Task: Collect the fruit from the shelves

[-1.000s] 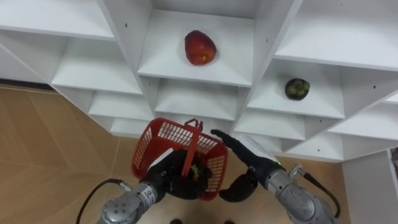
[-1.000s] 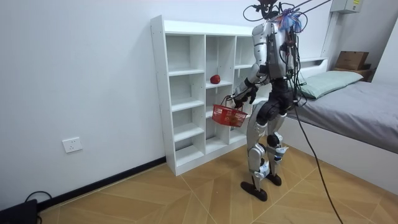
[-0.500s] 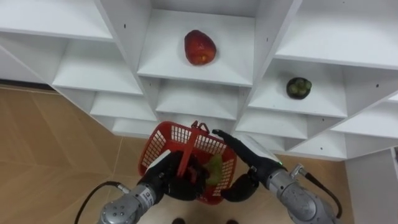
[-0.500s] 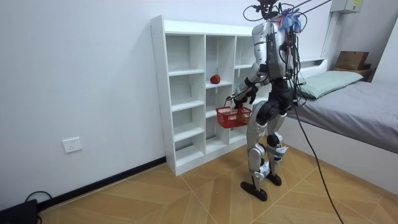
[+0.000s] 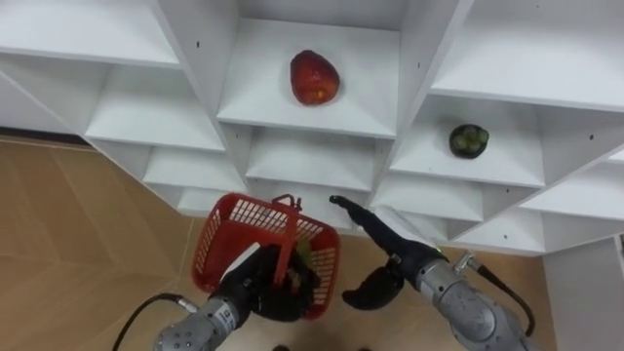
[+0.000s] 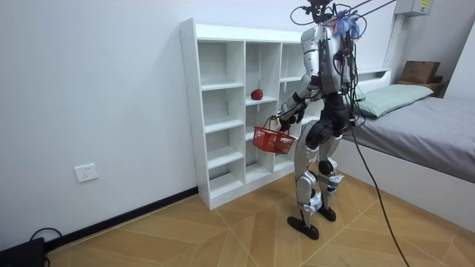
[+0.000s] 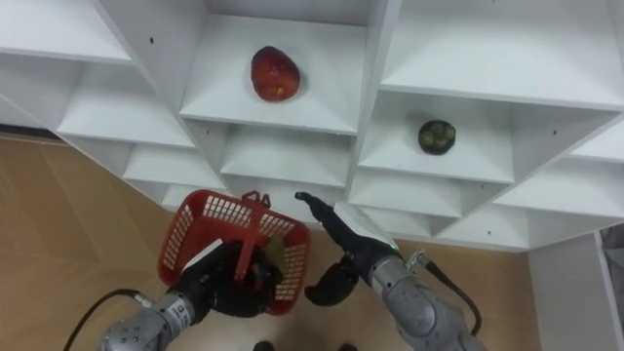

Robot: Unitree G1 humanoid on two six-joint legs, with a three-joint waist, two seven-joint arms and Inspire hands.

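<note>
White closet shelves (image 5: 195,39) rise on the far side above a wooden floor (image 5: 68,224), and we stand close in front of them. A red fruit (image 5: 314,77) sits alone on the middle shelf. A smaller dark green fruit (image 5: 467,140) lies in the compartment to its right, one level lower. Our left hand (image 5: 263,292) is curled round the handle of a red basket (image 5: 229,229), held near us below those shelves, with something greenish inside. Our right hand (image 5: 390,252) holds nothing; its fingers are straight and point towards the shelves, apart from both fruits. We judge the red fruit light, firm and smooth, apt to roll and to bruise, so best cupped gently round its widest part. The basket looks light and will likely swing on its handle.
</note>
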